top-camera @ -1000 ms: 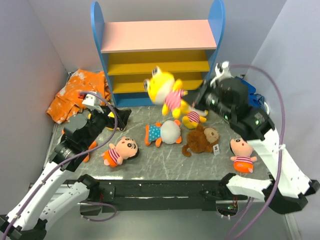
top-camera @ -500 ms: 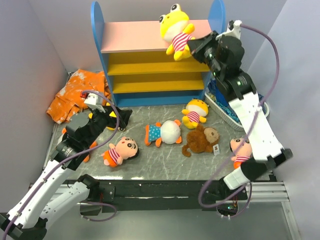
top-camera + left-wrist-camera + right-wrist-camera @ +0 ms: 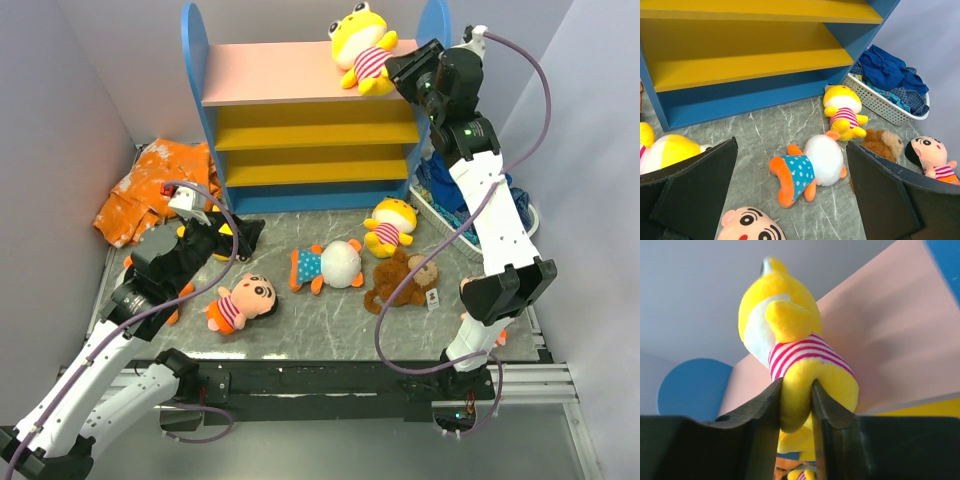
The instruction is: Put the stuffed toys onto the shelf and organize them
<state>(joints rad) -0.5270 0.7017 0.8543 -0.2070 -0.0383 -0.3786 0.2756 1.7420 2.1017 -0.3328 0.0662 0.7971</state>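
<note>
Tabletop [image 3: 300, 322] grey-marbled, walls [image 3: 60, 100] pale; left pincer [image 3: 791, 147] spread, right pincer [image 3: 797, 386] pinching yellow toy [image 3: 790, 325]

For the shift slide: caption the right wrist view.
Right gripper clasps a leg of the yellow striped toy atop the shelf.

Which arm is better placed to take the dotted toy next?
Left: the left tool hovers open, well above the table, left of the dotted toy; the right tool is at the shelf top, gripping a yellow toy.

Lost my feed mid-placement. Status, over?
Left gripper open, empty. Right gripper clamped on leg of yellow toy, seated on shelf top. Other toys on table. Nothing in the way.
</note>
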